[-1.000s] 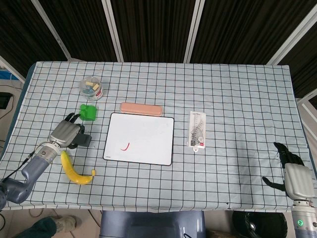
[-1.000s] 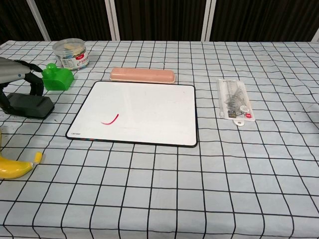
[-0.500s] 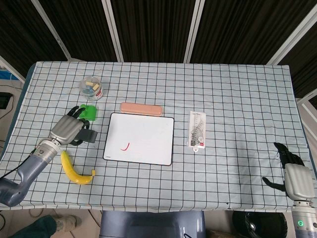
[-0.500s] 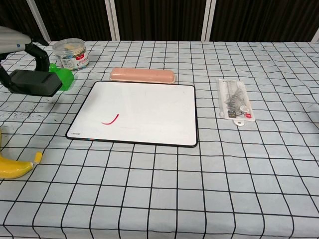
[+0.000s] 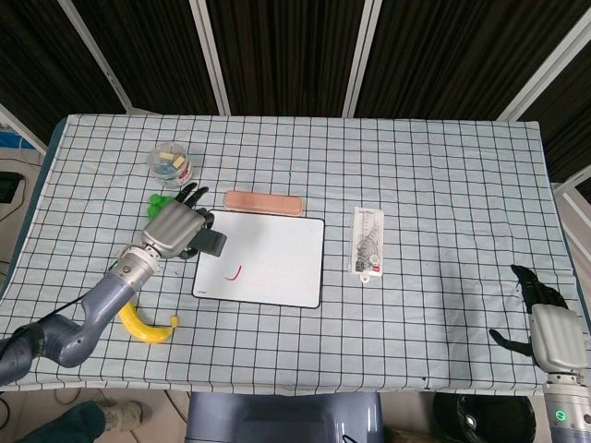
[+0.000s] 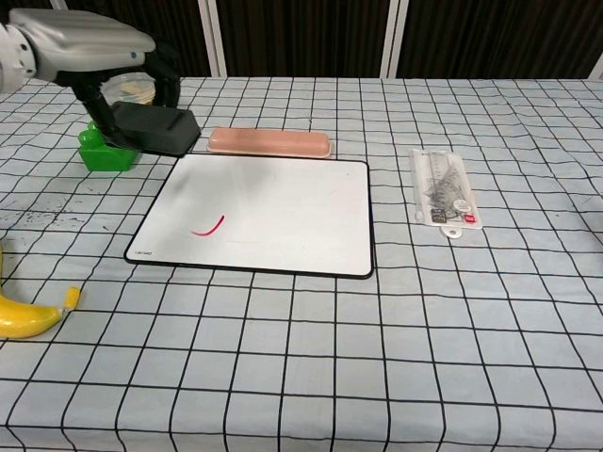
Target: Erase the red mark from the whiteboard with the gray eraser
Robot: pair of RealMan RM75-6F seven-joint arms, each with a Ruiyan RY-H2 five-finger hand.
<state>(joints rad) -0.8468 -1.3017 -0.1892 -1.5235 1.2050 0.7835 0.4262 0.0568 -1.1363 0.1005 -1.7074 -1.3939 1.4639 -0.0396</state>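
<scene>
Chest view: your left hand [image 6: 89,42] grips the dark gray block eraser [image 6: 151,128] aloft, just outside the upper left corner of the white rectangular black-framed whiteboard [image 6: 283,202]. The short red stroke [image 6: 208,226] lies below and inward of the hand, untouched. You're mid-carry; next, lower it flat onto the mark. Your right hand [image 5: 552,334] rests idle, holding nothing, fingers apart.

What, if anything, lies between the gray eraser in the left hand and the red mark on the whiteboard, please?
Nothing visible does. The left hand holds the gray eraser lifted near the whiteboard's upper left corner, and only bare board surface lies between it and the red mark. The pink case and green toy sit off that path.
</scene>
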